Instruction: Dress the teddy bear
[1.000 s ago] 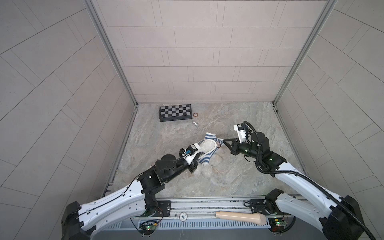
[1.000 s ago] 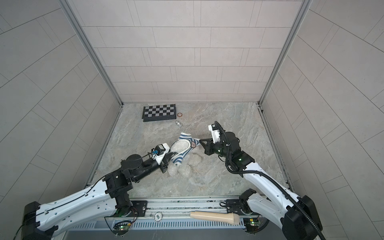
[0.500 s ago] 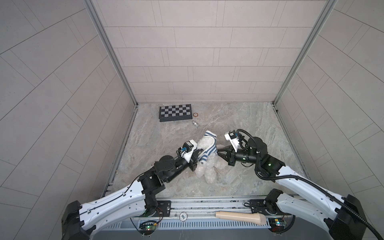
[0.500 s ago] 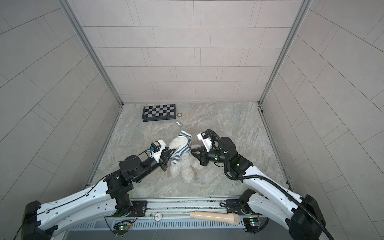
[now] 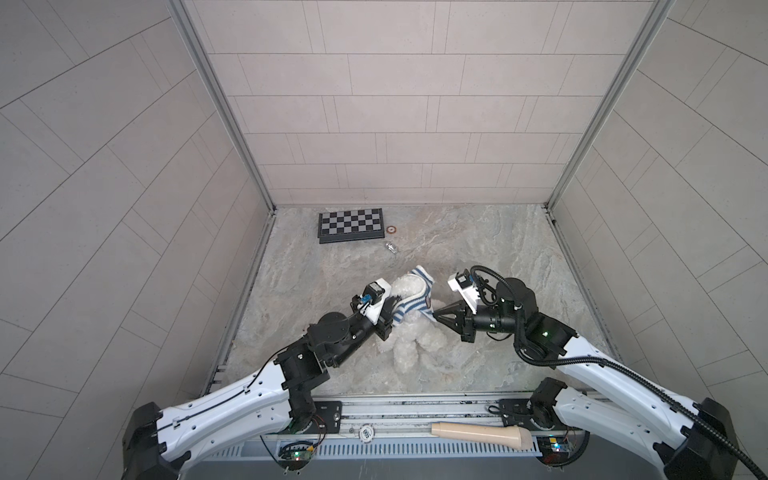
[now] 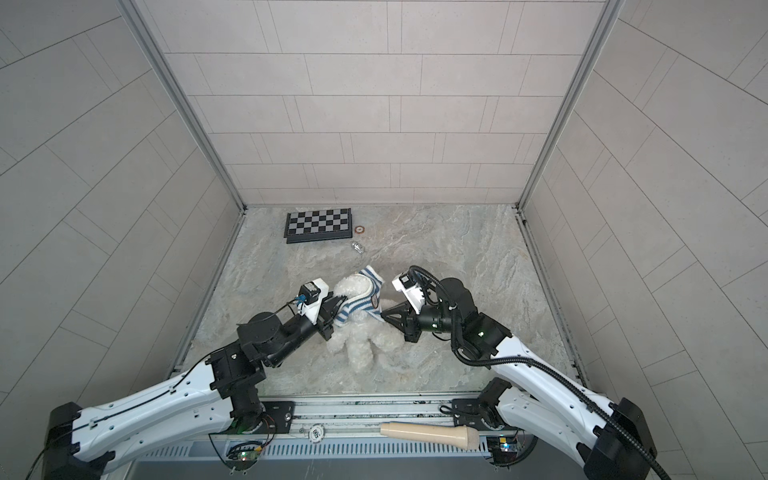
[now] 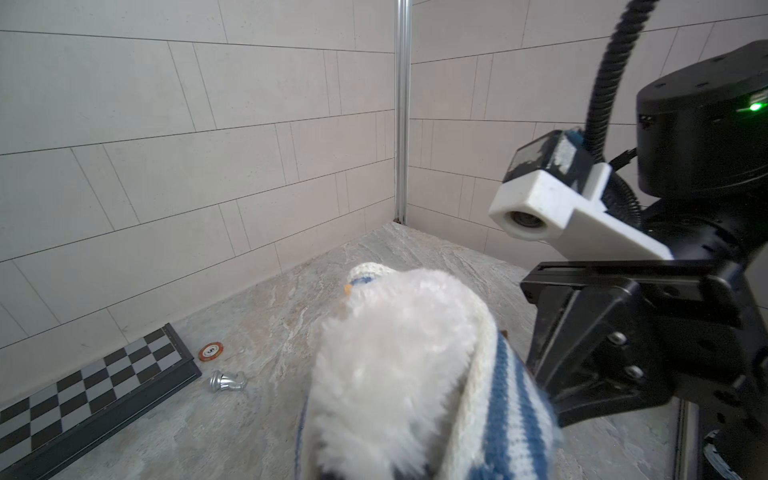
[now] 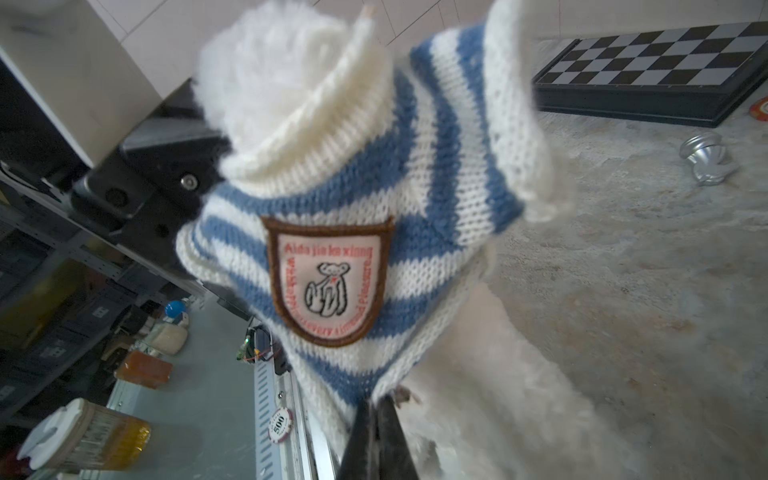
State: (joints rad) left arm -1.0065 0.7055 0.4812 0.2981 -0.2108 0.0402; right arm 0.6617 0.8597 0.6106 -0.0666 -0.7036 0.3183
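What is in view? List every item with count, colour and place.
teddy bear: one, white, lying in the middle of the table
sweater: one, blue and white stripes, on the bear's upper half
chessboard: one, black and grey, by the back wall
chip: one, orange, beside the chessboard
chess piece: one, silver, lying near the chip
handle: one, beige, on the front rail
left tool: one, black, shut on the sweater
right tool: one, black, shut on the sweater's hem

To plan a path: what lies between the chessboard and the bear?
A silver chess piece, nearer the chessboard than the bear, in both top views.
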